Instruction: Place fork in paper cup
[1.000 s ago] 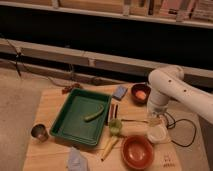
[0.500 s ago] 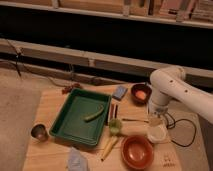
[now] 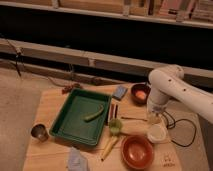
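Over the table (image 3: 50, 107), arm (image 3: 172, 87) bent down; hand (image 3: 154, 119) above paper cup (image 3: 157, 133).

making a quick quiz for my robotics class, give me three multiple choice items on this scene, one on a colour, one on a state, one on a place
1. The tray is:
A green
B blue
C white

2. The paper cup:
A lies on its side
B stands upright
C sits in the tray

3. The fork lies:
A in the paper cup
B in the tray
C on the table, between the tray and the gripper

Answers:
1 A: its walls and floor are green.
2 B: its round opening faces up.
3 C: it is a thin dark line on bare wood, and the gripper hangs just behind the paper cup.
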{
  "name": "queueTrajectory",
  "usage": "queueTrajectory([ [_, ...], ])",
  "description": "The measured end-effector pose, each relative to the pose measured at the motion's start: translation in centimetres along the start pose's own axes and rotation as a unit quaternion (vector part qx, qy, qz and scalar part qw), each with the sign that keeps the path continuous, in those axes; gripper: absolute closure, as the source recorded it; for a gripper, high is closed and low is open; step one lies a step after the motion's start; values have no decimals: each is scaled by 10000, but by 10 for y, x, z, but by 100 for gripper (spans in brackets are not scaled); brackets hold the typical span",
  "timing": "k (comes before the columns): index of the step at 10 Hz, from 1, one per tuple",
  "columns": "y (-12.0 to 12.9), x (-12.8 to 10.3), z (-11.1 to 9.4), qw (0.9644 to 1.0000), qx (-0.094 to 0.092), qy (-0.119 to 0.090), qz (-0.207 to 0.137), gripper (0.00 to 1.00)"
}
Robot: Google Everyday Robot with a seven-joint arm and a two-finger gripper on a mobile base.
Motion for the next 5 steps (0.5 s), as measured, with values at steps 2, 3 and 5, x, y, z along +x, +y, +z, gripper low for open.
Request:
queueTrajectory([
  [2, 1, 2, 2, 10000, -13, 3, 33, 73],
  [3, 1, 1, 1, 10000, 4, -5, 35, 72],
  [5, -1, -1, 1, 10000, 16, -16, 62, 69],
])
